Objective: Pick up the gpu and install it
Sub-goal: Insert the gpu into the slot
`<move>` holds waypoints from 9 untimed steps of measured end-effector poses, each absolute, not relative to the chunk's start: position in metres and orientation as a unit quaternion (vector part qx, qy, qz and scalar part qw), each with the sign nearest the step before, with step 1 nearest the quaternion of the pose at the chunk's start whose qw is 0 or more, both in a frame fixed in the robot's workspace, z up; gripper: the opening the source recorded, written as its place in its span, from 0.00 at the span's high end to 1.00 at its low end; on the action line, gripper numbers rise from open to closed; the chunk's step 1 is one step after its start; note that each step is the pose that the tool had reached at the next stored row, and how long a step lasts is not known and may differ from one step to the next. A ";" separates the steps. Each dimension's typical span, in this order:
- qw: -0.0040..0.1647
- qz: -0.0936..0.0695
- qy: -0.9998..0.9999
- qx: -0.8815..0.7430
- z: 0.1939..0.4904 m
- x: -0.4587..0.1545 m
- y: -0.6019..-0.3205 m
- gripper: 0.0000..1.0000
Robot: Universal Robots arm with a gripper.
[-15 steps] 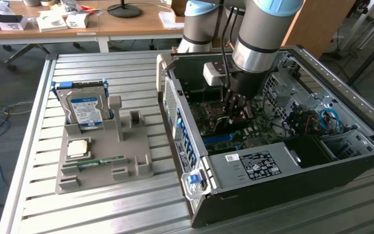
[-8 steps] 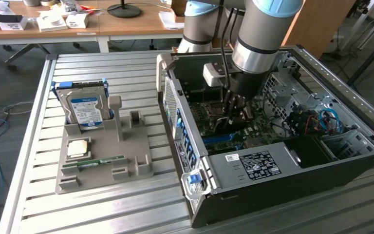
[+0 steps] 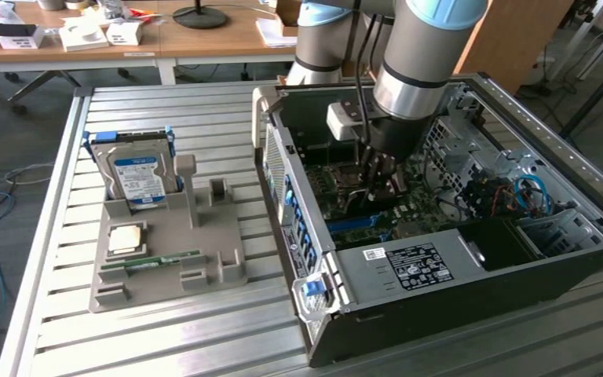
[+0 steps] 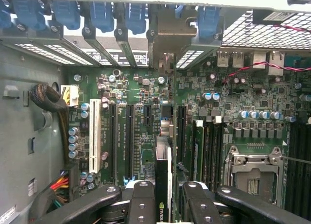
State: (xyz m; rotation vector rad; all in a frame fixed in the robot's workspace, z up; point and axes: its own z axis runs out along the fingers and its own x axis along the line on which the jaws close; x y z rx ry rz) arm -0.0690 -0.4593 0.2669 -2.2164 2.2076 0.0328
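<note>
The gpu [image 4: 163,161] shows edge-on as a slim dark card with a small green logo. It stands upright over the green motherboard [image 4: 141,93], in line with the black expansion slots [image 4: 130,136]. Its metal end bracket [image 4: 167,37] lies against the case's rear slot openings. My gripper [image 4: 167,187] is shut on the gpu, one black finger on each face. In the exterior view the gripper [image 3: 378,182] reaches down inside the open computer case [image 3: 407,314], low over the motherboard. I cannot tell whether the card's lower edge is in a slot.
A white slot [image 4: 95,136], the memory slots and the CPU socket [image 4: 252,178] flank the card. Cables [image 3: 527,192] and the case walls crowd the arm. On the exterior view's left a grey holder [image 3: 166,275] carries a hard drive [image 3: 139,177], a chip [image 3: 126,238] and a memory stick [image 3: 163,260].
</note>
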 end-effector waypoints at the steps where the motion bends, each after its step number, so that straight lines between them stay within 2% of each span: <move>1: 0.007 0.011 0.706 -0.708 0.267 -0.069 -0.459 0.74; 9: 0.007 0.011 0.706 -0.708 0.265 -0.070 -0.459 0.74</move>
